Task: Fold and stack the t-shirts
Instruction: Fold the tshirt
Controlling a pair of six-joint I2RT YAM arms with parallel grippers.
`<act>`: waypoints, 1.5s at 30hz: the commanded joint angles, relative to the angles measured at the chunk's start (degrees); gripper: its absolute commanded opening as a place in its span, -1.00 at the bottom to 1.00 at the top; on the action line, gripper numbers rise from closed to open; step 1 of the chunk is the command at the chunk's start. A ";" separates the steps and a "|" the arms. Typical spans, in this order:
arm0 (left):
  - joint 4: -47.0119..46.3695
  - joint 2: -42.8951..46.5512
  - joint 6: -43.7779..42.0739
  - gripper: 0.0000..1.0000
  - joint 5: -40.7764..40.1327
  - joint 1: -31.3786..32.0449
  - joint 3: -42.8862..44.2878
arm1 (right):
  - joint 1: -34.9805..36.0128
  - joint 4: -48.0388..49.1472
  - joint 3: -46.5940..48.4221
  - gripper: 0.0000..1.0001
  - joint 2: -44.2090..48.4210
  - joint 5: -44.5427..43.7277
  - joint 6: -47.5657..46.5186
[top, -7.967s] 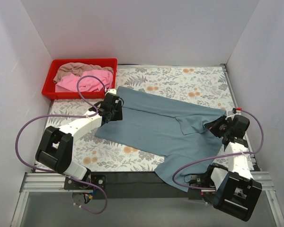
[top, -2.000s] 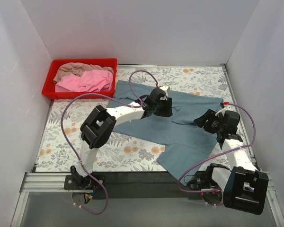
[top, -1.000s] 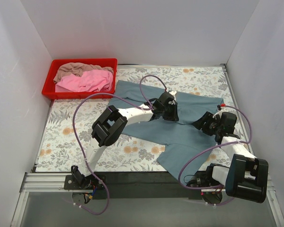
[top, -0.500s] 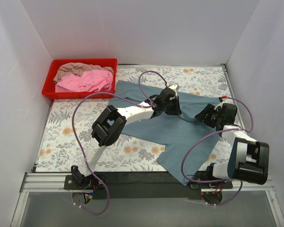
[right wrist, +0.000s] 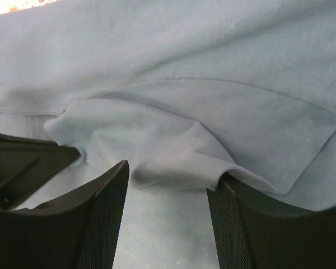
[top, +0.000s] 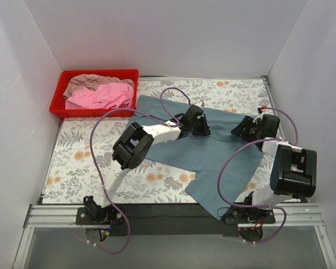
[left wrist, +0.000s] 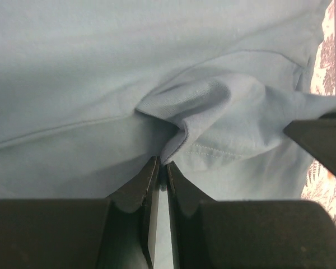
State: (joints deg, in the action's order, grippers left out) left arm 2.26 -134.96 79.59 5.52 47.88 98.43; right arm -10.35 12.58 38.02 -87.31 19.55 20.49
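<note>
The dusty blue-grey t-shirt (top: 213,154) lies spread across the flowered table, one sleeve hanging over the near edge. My left gripper (top: 201,125) is over the shirt's middle, shut on a pinched ridge of the cloth (left wrist: 182,134), as the left wrist view (left wrist: 162,162) shows. To its right, my right gripper (top: 239,131) stands open, its mesh fingers (right wrist: 106,213) straddling a raised fold of the same shirt (right wrist: 179,159). The right finger touches the fold's edge. The pink t-shirt (top: 101,96) and the beige t-shirt (top: 89,82) lie bunched in the tray.
A red plastic tray (top: 95,72) sits at the back left corner. White walls close in the table on three sides. Purple cables loop from both arms over the cloth. Flowered tabletop (top: 78,157) shows to the left of the shirt.
The right gripper has moved toward the far side of the table, closer to the left gripper. The left gripper moved right and closed on the cloth.
</note>
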 commanded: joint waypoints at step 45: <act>-1.91 1.54 3.73 -0.80 3.45 -0.33 0.01 | -0.37 -2.47 -0.58 -0.16 1.62 -9.97 -3.35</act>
State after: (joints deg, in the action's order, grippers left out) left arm 1.21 -134.96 83.18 8.32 47.44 98.41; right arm -10.48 7.75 35.27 -84.88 9.17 17.82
